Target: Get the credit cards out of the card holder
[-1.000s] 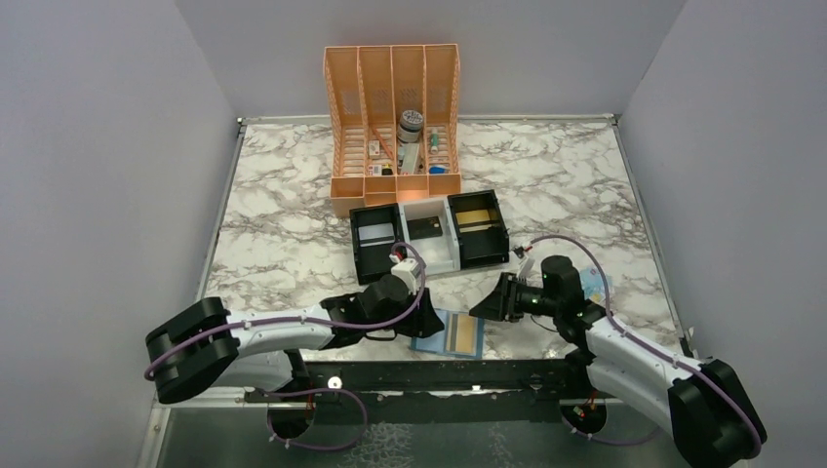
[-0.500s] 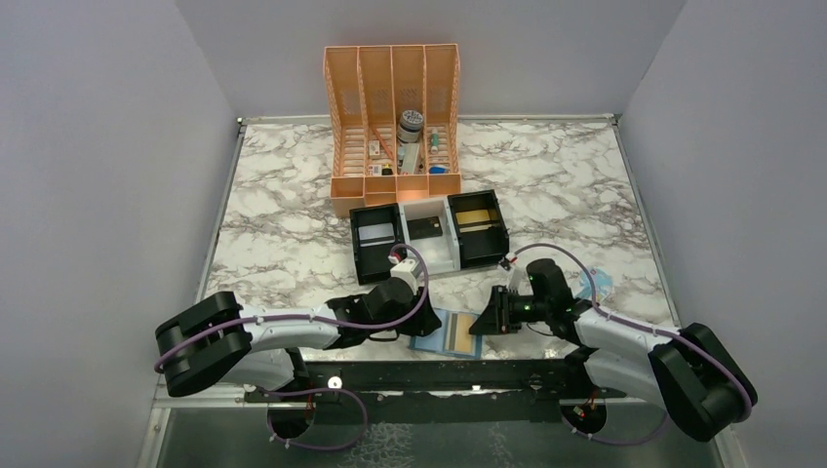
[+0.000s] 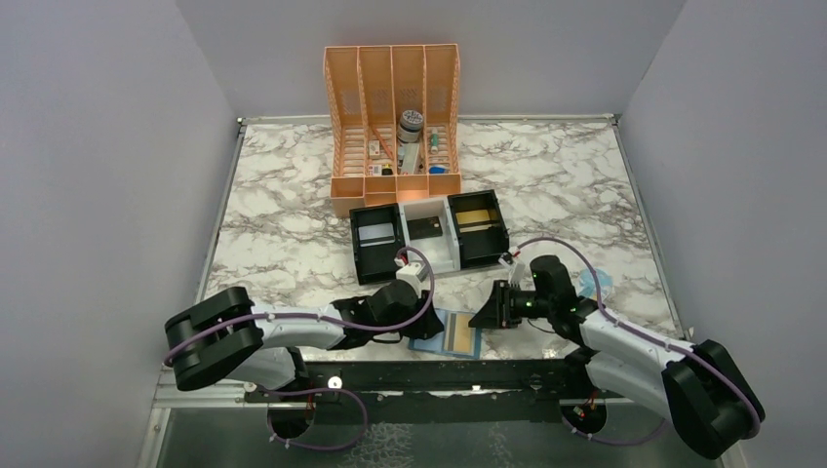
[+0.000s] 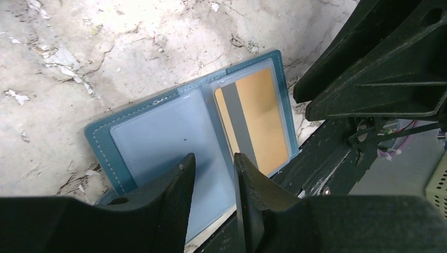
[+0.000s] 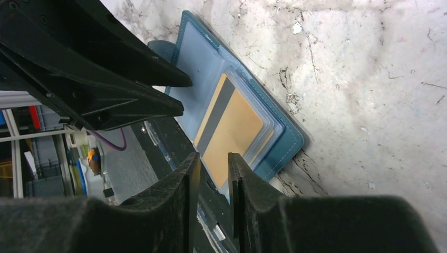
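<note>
The card holder (image 3: 435, 332) lies open and flat at the table's near edge, a blue bifold (image 4: 158, 132). Its left pocket panel looks empty. A gold credit card (image 3: 464, 334) with a grey stripe sits in the right panel (image 4: 255, 118) (image 5: 232, 132). My left gripper (image 4: 213, 161) hovers low over the left panel's near edge, jaws narrowly open with nothing between them. My right gripper (image 5: 212, 158) comes in from the right at the card's near end. Its jaws are also narrowly open and hold nothing. In the top view the left gripper (image 3: 421, 327) and the right gripper (image 3: 481, 319) flank the holder.
A black-and-white three-compartment tray (image 3: 429, 255) stands behind the holder, with a gold card (image 3: 475, 216) in its right compartment. An orange rack (image 3: 393, 127) stands further back. A pale blue packet (image 3: 595, 283) lies behind the right arm. A black rail (image 3: 439, 375) runs along the table's front edge.
The right gripper has come down slightly at the holder's right panel. The left arm has shifted slightly right. Both pairs of jaws have narrowed.
</note>
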### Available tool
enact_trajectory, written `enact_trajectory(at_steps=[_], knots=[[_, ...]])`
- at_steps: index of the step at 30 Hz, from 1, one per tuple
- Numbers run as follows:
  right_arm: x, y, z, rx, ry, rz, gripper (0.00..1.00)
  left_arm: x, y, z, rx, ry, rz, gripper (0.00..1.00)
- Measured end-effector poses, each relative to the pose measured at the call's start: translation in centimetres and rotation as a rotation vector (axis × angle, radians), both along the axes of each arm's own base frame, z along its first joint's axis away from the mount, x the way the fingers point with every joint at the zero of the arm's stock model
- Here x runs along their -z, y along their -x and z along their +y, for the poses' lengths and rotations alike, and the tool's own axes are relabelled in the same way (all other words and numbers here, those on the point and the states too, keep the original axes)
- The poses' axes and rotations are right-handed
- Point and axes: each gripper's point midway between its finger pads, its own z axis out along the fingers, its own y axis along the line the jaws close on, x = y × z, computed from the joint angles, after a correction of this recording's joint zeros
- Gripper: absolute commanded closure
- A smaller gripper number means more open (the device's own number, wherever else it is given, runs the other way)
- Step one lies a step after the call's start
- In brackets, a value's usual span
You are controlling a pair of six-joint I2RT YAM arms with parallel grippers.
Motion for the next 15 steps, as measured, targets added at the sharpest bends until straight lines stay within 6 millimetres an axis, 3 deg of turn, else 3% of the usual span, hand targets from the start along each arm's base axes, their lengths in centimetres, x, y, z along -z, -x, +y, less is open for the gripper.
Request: enact_trajectory(at_steps=[15], knots=[[1.6, 0.9, 1.0, -0.068, -0.020, 0.093, 0.73, 0.6, 0.3, -1.6, 0.030, 0.016, 0.012, 0.68]])
